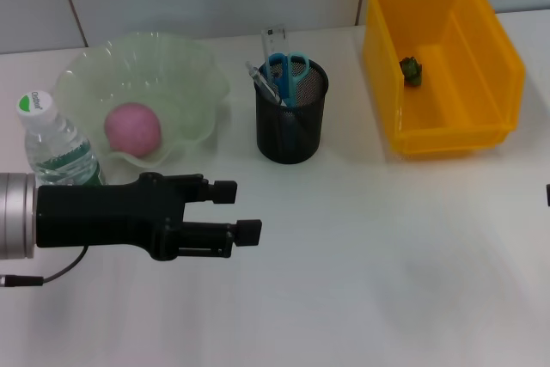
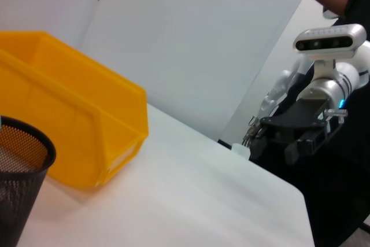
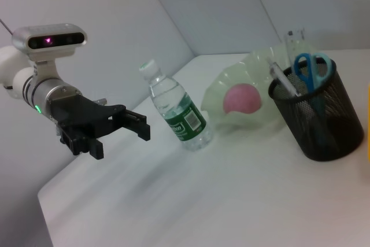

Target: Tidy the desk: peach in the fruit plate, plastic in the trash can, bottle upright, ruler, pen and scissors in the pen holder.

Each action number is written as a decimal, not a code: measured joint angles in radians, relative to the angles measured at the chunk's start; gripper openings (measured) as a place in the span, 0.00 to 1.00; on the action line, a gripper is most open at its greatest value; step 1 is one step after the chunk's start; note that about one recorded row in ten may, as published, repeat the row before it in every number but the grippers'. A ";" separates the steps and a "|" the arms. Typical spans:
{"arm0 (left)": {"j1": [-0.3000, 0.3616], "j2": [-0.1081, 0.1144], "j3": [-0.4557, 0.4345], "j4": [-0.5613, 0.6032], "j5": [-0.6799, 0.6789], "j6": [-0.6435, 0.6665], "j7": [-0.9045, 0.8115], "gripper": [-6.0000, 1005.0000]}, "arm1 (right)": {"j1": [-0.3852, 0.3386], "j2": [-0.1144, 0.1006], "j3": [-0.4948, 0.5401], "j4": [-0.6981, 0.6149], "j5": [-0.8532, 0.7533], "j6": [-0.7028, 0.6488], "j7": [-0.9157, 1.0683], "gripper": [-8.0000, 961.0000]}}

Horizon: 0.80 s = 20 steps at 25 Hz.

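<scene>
The room offers a plain pale wall behind a white bench (image 1: 387, 264), whose near half is bare.

Left pincer (image 1: 236, 210): black, fingers spread, holding nothing. It hovers over the near left part of the bench, pointing toward the robot's right. The right pincer (image 2: 300, 137) shows only in the left wrist view, off the far bench edge beside the robot's body; it is partly open.

Task items as they lie:
- Pink round peach (image 1: 132, 129): inside the pale green wavy-rimmed fruit plate (image 1: 193, 66).
- Clear plastic water bottle with white cap and green label (image 1: 53, 145): upright, just beside the plate and directly behind the left arm.
- Blue-handled scissors (image 1: 288, 70), clear ruler (image 1: 273, 40) and pen (image 1: 260, 81): standing in the black mesh pen holder (image 1: 291, 122).
- Small dark green plastic scrap (image 1: 412, 70): on the floor of the yellow open bin (image 1: 498, 49) that serves as trash can.

Judgement: every item appears placed. No grasp target lies ahead of the left pincer. The governing relation is the bottle close behind that arm; a withdrawal should lift clear of its vertical axis.
</scene>
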 joint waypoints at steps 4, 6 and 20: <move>0.000 -0.002 -0.002 -0.016 0.012 -0.005 0.017 0.80 | -0.011 0.000 0.004 -0.003 -0.007 0.003 -0.003 0.57; -0.001 -0.001 -0.004 -0.020 0.012 -0.005 0.021 0.80 | -0.016 -0.001 0.006 -0.008 -0.012 0.003 -0.004 0.57; -0.001 0.002 -0.007 -0.021 0.038 -0.002 0.049 0.80 | -0.025 0.002 0.002 -0.025 -0.015 -0.009 0.000 0.57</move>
